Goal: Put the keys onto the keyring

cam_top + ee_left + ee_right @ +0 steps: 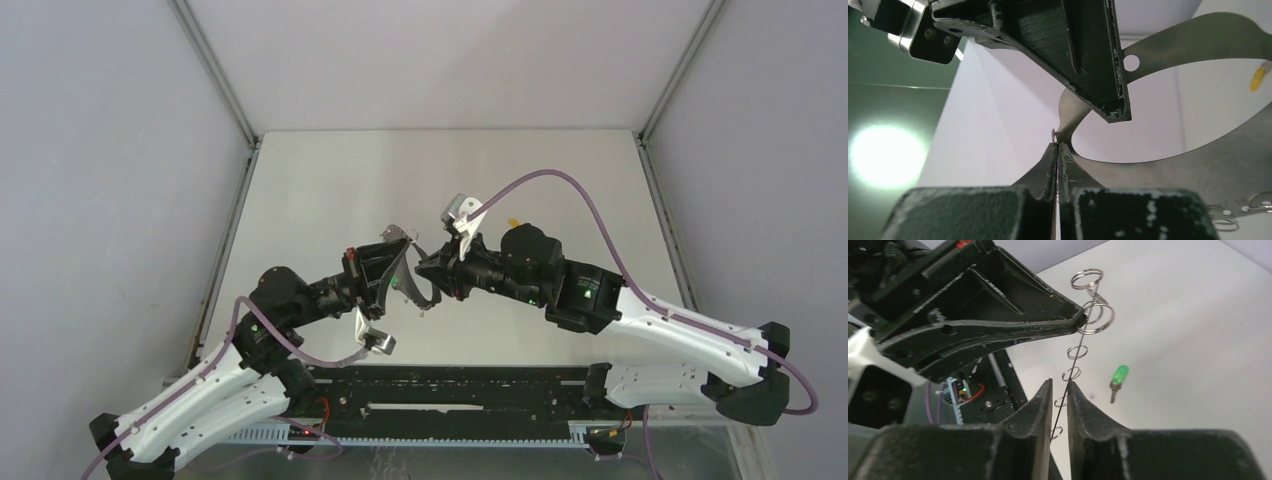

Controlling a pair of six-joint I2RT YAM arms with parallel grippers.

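Your left claw (1056,150) is clenched on the rim of the large flat grey metal oval keyring (1193,37), holding it up off the white surface (1198,340) at the middle of the overhead view. Your right claw (1060,387) is released to a narrow crack. The keyring's thin edge runs between its jaws, unpinched, at the bottom centre of the right wrist view.

Neither key is on the keyring yet. The small metal key with a green plastic head (1119,376) lies on the surface right of centre in that view. The small metal key with a yellow-orange plastic head (1258,77) lies at the right edge of the left wrist view. Both are well apart from the keyring.

The step in hand looks like leaving the keyring to the left claw and freeing the right claw for a key. Draw the right claw straight back along the plane of the sheet, so it neither drags nor twists the keyring. The left claw grips only a little rim beside the small wire loops (1097,316), so a sideways knock could lever the keyring loose. Grasp the green-headed key so that the end to be threaded stays clear of the jaws.
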